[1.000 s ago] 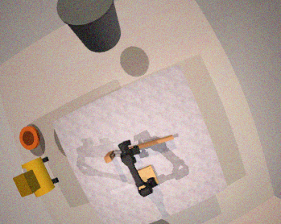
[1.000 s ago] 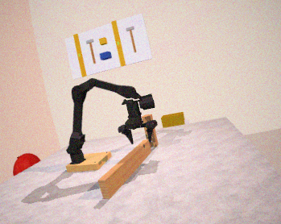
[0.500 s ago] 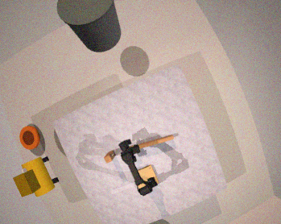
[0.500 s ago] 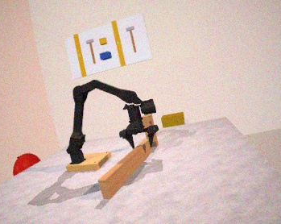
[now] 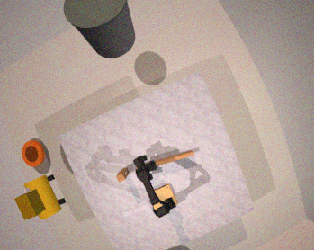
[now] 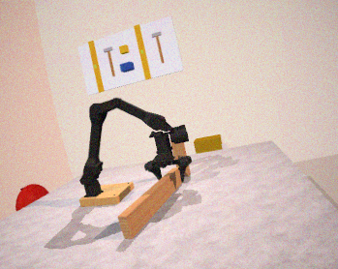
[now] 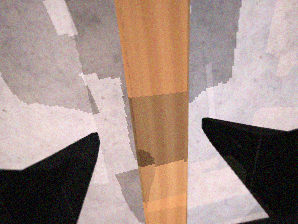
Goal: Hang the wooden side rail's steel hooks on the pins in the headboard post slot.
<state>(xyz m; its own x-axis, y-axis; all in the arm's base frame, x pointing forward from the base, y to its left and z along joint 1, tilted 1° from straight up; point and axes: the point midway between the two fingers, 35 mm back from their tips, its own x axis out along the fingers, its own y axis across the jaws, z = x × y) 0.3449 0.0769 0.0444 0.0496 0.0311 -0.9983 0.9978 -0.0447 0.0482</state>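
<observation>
Claw (image 5: 142,164) (image 6: 171,180) (image 7: 151,129) is wide open, nothing gripped; in the top view it's over the rail (image 5: 176,157) (image 6: 149,203) (image 7: 159,60), nr the headboard post (image 5: 122,174) (image 6: 180,150). Rail runs from under the claw toward the R side of the view, over the table (image 5: 125,117) (image 6: 261,203) (image 7: 45,135). Black arm (image 5: 148,189) (image 6: 96,137) reaches up to it from a wooden base plate (image 5: 167,194) (image 6: 117,194). Off the table: dk grey cylinder (image 5: 112,40), orange ring-shaped item (image 5: 41,154) & yellow item w/ black pegs (image 5: 49,198).

Exterior view: claw points down, fingers either side of the rail, close to its post end. Rail stands on its narrow edge, far end toward the camera, low at the table. Post is upright just behind the claw, partly hidden by it; hooks & pins are hidden too, so can't tell if they're seated. Arm bends up & over from the base plate. Bkgd: white wall board (image 6: 170,53) w/ 2 hammers, yellow strips, a yellow & a blue block; olive block (image 6: 208,143) beyond the table, red rounded item (image 6: 32,195) at L.

Wrist view: rail runs top to bottom btwn the two black fingertips, w/ a gap each side; dk shadow band crosses it.
</observation>
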